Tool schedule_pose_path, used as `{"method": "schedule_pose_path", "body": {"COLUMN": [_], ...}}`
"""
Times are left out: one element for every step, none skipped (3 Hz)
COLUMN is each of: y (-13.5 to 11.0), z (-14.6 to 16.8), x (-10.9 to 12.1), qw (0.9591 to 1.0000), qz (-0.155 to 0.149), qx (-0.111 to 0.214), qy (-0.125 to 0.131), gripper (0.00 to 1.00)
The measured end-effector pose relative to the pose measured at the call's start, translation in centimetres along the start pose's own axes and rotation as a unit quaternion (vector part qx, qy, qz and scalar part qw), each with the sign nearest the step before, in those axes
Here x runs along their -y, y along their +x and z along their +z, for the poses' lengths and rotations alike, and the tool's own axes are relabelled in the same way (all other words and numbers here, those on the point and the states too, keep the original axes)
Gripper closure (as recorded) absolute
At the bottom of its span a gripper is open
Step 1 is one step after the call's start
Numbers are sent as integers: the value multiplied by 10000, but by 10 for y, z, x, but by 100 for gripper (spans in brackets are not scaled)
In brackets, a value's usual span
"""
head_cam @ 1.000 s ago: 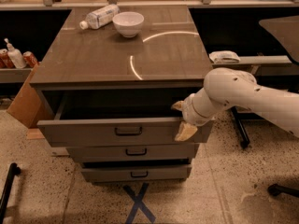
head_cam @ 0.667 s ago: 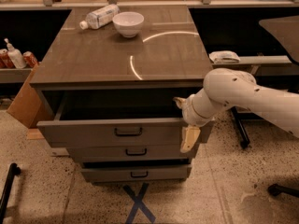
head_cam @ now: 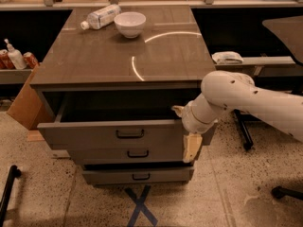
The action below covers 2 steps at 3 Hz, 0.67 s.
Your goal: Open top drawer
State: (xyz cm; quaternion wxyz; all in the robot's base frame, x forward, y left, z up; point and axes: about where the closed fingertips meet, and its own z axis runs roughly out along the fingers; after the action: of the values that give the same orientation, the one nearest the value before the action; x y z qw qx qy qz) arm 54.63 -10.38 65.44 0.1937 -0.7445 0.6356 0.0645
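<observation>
The top drawer (head_cam: 94,135) of the grey-brown cabinet stands pulled out, its dark inside showing under the cabinet top. Its small dark pull handle (head_cam: 130,134) sits at the centre of the front. My gripper (head_cam: 185,134), on the white arm reaching in from the right, is at the right end of the drawer front. It is open: one cream finger (head_cam: 191,148) hangs down in front of the drawers and the other (head_cam: 178,110) sits at the drawer's top rim. It holds nothing. The two lower drawers (head_cam: 137,153) are closed or nearly so.
A white bowl (head_cam: 130,23) and a lying plastic bottle (head_cam: 101,17) rest on the cabinet top at the back. A cardboard box (head_cam: 26,103) and shelf bottles (head_cam: 14,56) are at left. Blue tape X (head_cam: 140,205) marks the floor. A chair base (head_cam: 286,191) stands at right.
The lower finger has swung downward and away from the drawer front. The drawer stays pulled out by about the same amount.
</observation>
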Motion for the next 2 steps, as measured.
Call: {"method": "schedule_pose_path", "body": {"y": [-6,-12], "z": [0,-5], "x": [-22,-32], "qw": [9995,9991], "qz": [3,-35], "qx": [-37,-87], "qy": [-321,-419], "gripper": [26,50]}}
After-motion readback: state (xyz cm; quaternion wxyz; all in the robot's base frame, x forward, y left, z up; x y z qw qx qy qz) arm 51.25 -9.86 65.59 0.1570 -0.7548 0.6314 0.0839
